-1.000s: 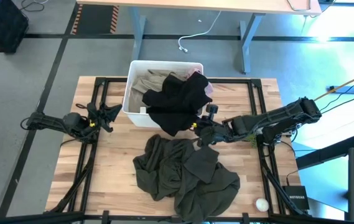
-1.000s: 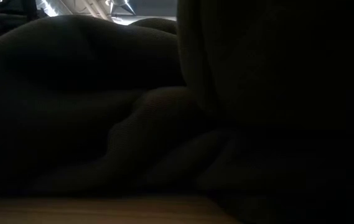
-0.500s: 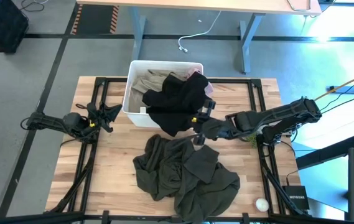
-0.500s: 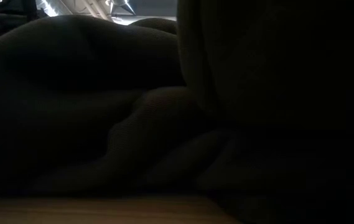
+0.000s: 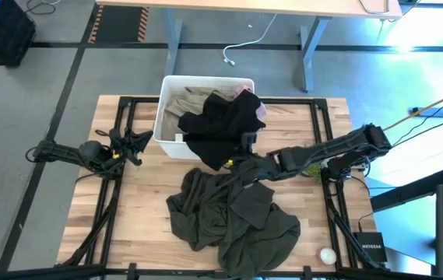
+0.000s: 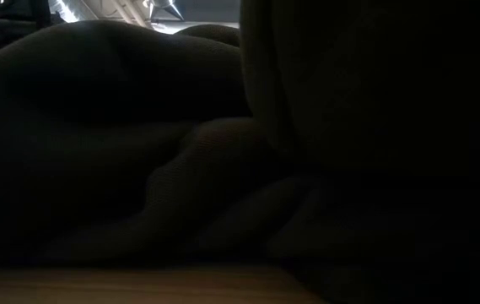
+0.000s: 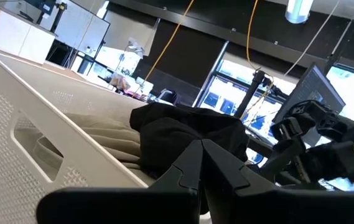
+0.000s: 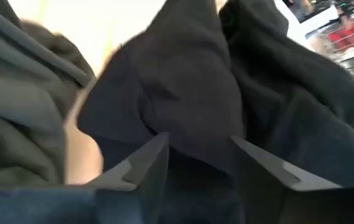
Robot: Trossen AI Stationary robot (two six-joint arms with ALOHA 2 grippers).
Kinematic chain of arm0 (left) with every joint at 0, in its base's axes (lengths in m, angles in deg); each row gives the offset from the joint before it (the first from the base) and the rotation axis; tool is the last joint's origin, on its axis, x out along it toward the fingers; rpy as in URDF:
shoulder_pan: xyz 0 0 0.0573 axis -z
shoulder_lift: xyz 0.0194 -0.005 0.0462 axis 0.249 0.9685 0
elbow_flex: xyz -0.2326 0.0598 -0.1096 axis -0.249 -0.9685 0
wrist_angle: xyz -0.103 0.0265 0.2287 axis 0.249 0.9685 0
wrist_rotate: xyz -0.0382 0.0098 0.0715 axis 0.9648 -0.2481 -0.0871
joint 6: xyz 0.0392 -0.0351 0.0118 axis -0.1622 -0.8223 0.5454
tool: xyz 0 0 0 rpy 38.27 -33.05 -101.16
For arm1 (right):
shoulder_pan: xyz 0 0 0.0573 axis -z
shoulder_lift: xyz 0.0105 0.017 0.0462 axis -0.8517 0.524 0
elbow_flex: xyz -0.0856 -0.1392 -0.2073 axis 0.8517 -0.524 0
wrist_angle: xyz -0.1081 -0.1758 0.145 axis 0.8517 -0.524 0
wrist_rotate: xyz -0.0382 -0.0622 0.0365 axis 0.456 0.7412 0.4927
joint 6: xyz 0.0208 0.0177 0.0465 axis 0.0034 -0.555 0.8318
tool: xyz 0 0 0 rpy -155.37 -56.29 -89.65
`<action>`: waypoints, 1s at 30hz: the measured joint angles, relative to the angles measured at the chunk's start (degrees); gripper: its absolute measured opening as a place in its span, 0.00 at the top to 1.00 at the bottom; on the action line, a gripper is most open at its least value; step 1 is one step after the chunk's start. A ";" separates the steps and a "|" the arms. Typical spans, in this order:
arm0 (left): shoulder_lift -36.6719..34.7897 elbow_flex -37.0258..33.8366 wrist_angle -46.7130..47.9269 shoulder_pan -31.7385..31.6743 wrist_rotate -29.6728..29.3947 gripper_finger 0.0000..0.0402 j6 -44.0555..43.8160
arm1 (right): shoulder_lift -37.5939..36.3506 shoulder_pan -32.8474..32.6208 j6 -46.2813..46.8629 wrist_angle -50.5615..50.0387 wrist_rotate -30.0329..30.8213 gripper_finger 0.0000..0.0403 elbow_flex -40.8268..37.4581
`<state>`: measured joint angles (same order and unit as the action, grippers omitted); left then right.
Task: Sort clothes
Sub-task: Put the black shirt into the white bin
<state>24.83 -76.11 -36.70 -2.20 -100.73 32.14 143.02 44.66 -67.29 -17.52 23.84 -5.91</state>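
White bin (image 5: pixel 166 117) at 12 o'clock holds beige garment (image 5: pixel 186 105) and overhanging black garment (image 5: pixel 221 128); right gripper (image 8: pixel 198 152) jaws wide, left gripper (image 7: pixel 201 149) jaws closed.

Likely a robotics lab or workshop: a wooden table (image 5: pixel 139 194) on grey floor, a height-adjustable desk (image 5: pixel 237 9), hanging cables (image 7: pixel 249 25) and monitors (image 7: pixel 316 90) beyond.

White plastic bin (image 5: pixel 167 117) on wooden table (image 5: pixel 143 194), small white ball (image 5: pixel 328 254) near its corner

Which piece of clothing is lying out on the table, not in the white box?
The big dark olive-green garment. It lies crumpled on the wooden table; the black, beige and pink ones sit in or over the bin.
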 joint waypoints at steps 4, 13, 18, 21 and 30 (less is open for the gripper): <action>0.00 -0.01 0.12 0.01 0.00 0.99 0.11 | 1.49 -0.01 -2.67 0.39 2.29 0.47 -0.02; 0.00 0.01 0.15 -0.01 0.00 0.99 0.11 | 3.42 0.31 -4.74 1.23 9.35 0.46 -0.02; 0.00 -0.01 0.14 0.01 0.00 0.99 0.13 | 3.73 0.30 -6.08 2.86 11.61 0.58 -0.04; 0.00 -0.02 0.16 0.01 0.00 0.99 0.37 | 3.73 0.73 -6.17 2.85 11.00 0.70 -0.04; 0.00 0.01 0.14 -0.01 0.00 0.99 0.37 | 3.69 1.38 -7.39 3.55 11.50 0.96 0.66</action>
<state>24.83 -76.10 -36.56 -2.21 -100.73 32.51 146.71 46.04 -74.68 -13.97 35.34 -5.25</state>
